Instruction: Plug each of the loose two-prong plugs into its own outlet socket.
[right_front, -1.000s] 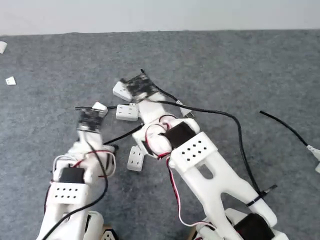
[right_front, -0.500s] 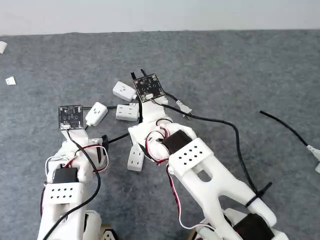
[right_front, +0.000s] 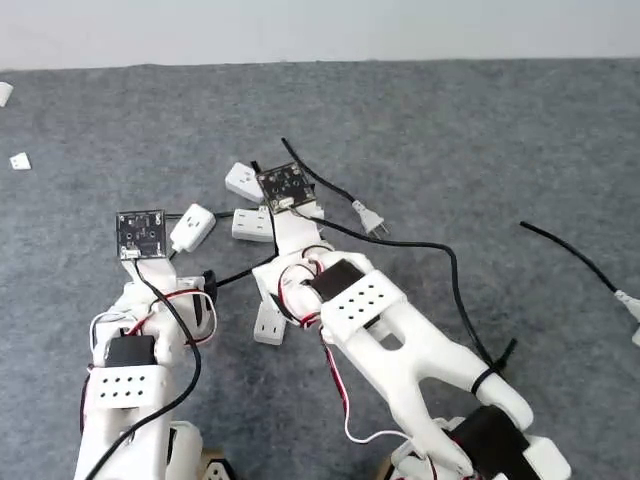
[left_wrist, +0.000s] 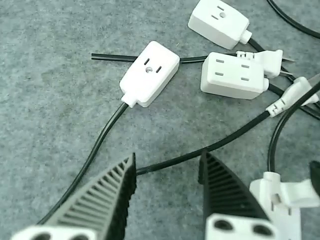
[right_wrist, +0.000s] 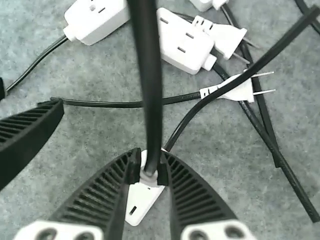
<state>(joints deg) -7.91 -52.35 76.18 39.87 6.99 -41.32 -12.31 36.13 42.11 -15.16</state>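
Observation:
My right gripper (right_wrist: 150, 159) is shut on a small white plug (right_wrist: 149, 174) whose black cord runs up past the camera. The plug sits on top of a white outlet block (right_wrist: 142, 197), also visible beside the right arm (right_front: 268, 324); whether the prongs are in is hidden. My left gripper (left_wrist: 168, 159) stands open over a black cord, holding nothing. Beyond it lie a single outlet (left_wrist: 150, 73), a multi-socket block (left_wrist: 232, 75) and another outlet (left_wrist: 218, 17). A loose two-prong plug (right_wrist: 240, 87) lies on the carpet (right_front: 368, 217).
Black cords (left_wrist: 210, 145) cross the grey carpet (right_front: 480, 130) between the outlets. Another white plug (left_wrist: 270, 57) lies against the multi-socket block. A further cord end (right_front: 625, 298) lies at the far right. Small white bits (right_front: 20, 160) sit at the far left.
The left arm drew back to the left, then held still. The right arm's wrist shifted left and down, dragging its cord; the loose plug slid slightly away.

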